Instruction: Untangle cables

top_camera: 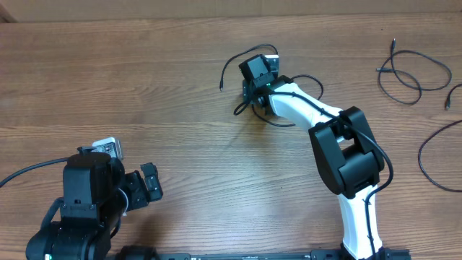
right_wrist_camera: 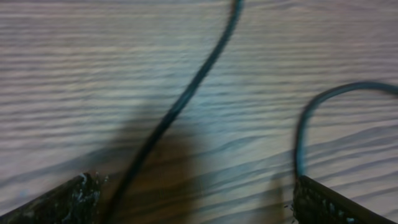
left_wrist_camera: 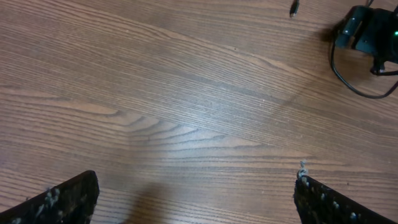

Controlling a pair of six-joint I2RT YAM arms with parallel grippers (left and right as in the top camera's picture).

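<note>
Starting with the overhead view: the right gripper (top_camera: 254, 85) stands over the small tangle of thin black cords (top_camera: 240, 108) at the upper middle of the brown wood-grain table (top_camera: 144, 87). Its opening cannot be read from here. One strand of the tangle curls out to the left, and another loops to the right beside the white arm link (top_camera: 303, 108). Two more thin black cords lie well apart from the tangle on the right: a loose looped cord (top_camera: 401, 81) and a curved cord (top_camera: 421, 155) near the table edge. The left gripper (top_camera: 146, 185) hovers at the lower left, well apart from every cord. No container is in view.

Left wrist view: the left gripper's fingers (left_wrist_camera: 68, 196) stand wide apart, with bare wood between them and nothing held.

Right wrist view (blurred): the right gripper's fingers (right_wrist_camera: 326, 202) stand wide apart and hold nothing. One black strand (right_wrist_camera: 186, 102) runs diagonally down into the gap, close to one finger. A second strand (right_wrist_camera: 301, 134) curves down to the other finger.

Hazards, as judged:
- Closing here may catch both strands, and pulling would then likely tighten the knot or drag the whole tangle.
- A strand pinched at a pad edge may slip free.
- Blur hides height, so contact with the table cannot be told.
</note>
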